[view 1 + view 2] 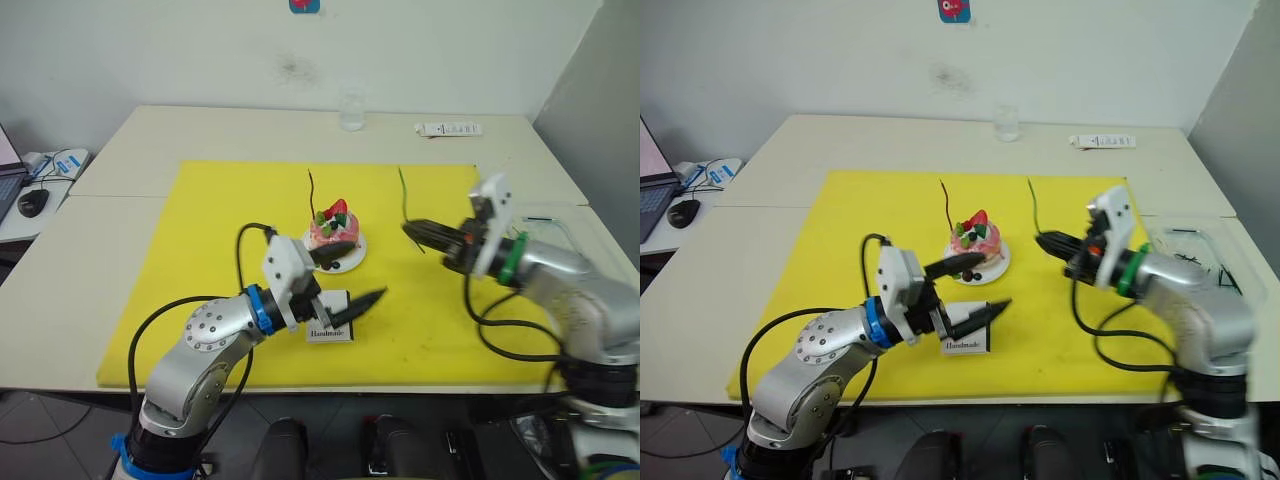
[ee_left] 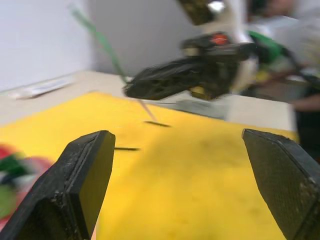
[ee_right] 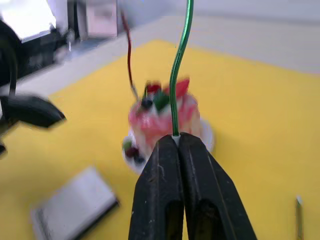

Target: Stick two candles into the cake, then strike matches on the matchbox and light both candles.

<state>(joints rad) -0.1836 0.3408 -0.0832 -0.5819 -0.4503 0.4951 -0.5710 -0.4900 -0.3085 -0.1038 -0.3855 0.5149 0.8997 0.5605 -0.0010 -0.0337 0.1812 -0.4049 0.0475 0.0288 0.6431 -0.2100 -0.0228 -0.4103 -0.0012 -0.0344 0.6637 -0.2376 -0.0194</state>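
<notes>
The pink cake sits on its white plate in the middle of the yellow mat. A thin red candle stands upright in the cake's far-left side. My right gripper is to the right of the cake, shut on the pale end of the green candle, which points up. My left gripper hangs open just in front of the cake, over the white matchbox, with nothing between its fingers. A short dark match lies on the mat.
The yellow mat covers most of the table. A glass and a white remote stand at the far edge. A clear container lies at the right. A laptop and mouse sit on the left side table.
</notes>
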